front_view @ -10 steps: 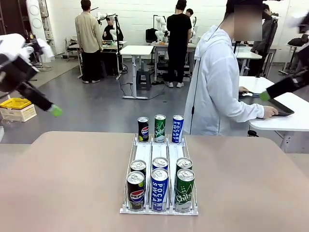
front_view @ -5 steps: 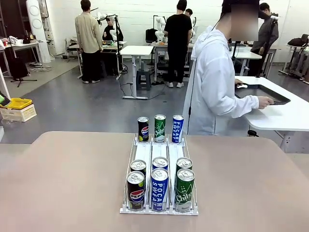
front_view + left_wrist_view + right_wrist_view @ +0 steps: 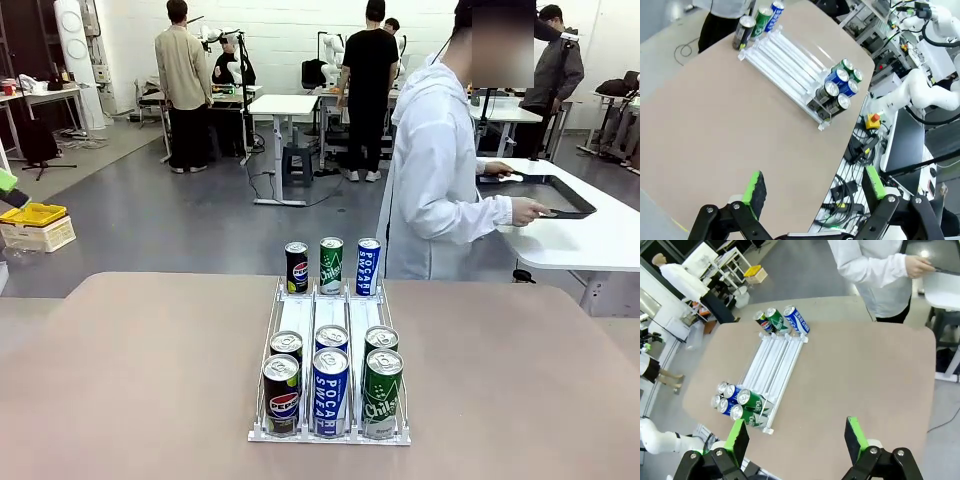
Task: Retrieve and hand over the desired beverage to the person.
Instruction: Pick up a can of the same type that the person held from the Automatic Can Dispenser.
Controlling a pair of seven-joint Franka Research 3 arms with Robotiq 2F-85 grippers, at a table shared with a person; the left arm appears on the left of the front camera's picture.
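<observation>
A clear three-lane rack [image 3: 330,318] stands mid-table with drink cans. At its near end are a Pepsi can [image 3: 282,395], a blue Pocari Sweat can [image 3: 330,390] and a green Chilsung can [image 3: 382,392], each with a like can behind it. Three more cans [image 3: 331,265] stand at the far end. The person [image 3: 435,180] in a white hooded jacket stands beyond the table, turned sideways, both hands on a black tray [image 3: 560,195]. My left gripper [image 3: 814,185] hangs open high above the table's left side. My right gripper [image 3: 796,434] is open too, high above the right side.
A white side table [image 3: 590,240] carries the black tray at the right. A yellow box [image 3: 35,215] sits on the floor at the left. Other people and work tables stand far back. The brown table [image 3: 140,370] spreads wide on both sides of the rack.
Both arms, seen at the picture's side edges a second ago, have drawn out of the front view, all but the left gripper's tip. The person still faces the side table. The cans have not moved.
</observation>
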